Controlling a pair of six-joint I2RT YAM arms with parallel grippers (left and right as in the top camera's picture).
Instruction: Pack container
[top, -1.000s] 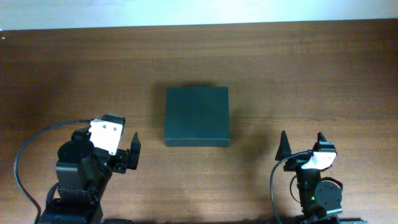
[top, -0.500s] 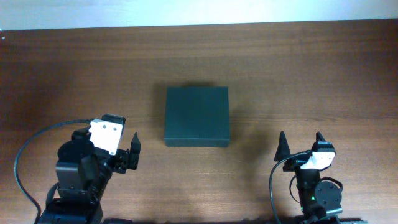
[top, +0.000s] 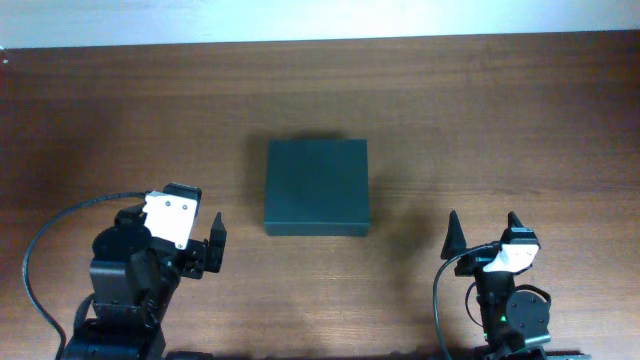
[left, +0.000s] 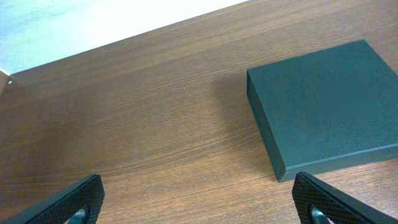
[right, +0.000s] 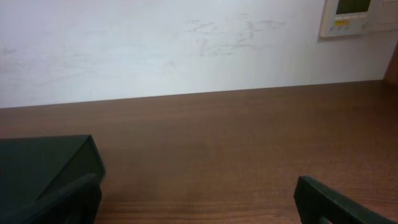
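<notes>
The container (top: 317, 186) lies ahead, between the left and right jaws, both wide open and empty.

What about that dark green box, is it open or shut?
Shut. The container lies flat, its top one unbroken surface from overhead; no flap raised, no inside showing.

1. One container (top: 317, 187): a dark green, flat rectangular box.
2. Two robot arms: the left arm (top: 130, 275) and the right arm (top: 512, 312).
3. Two grippers: the left gripper (left: 199, 202) and the right gripper (top: 484, 225). Each has two dark fingers, four in all.
4. Two black cables: the left cable (top: 28, 262) and the right cable (top: 436, 300).
5. One wooden table (top: 500, 100).
6. One wall panel (right: 352, 17).
</notes>
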